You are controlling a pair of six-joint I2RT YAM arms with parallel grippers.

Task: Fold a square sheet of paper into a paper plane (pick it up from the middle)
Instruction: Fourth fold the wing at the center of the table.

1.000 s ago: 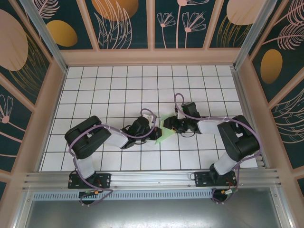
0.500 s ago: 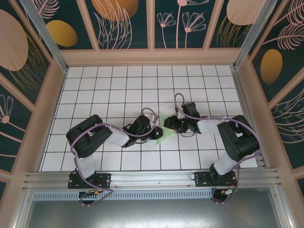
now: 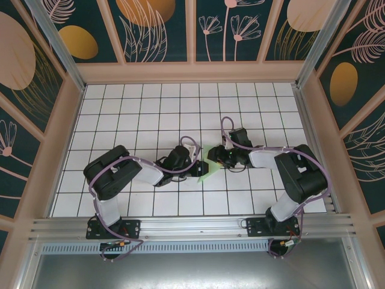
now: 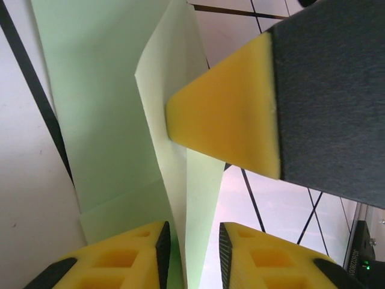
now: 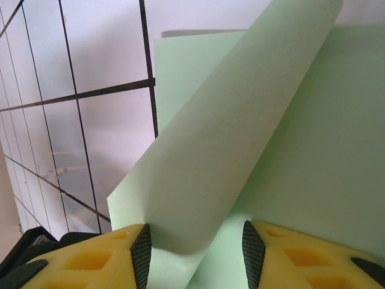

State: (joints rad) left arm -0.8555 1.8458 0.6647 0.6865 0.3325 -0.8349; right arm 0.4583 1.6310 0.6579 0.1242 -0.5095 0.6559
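A raised flap of the square sheet of paper [image 4: 102, 90] stands ungripped inside both the left hand [image 4: 194, 253], narrowly open, and the right hand [image 5: 192, 244], open wider.

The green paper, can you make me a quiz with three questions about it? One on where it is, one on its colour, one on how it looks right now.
1. Where is the paper?
A) near the middle of the table
B) by the back wall
C) on the metal rail
2. What colour is it?
A) red
B) pale green
C) blue
3. How does it look?
A) crumpled into a ball
B) torn in two
C) one flap lifted up

Answers: A, the top view shows it there; B, both wrist views show pale green; C, a flap stands between the left fingers and between the right fingers.
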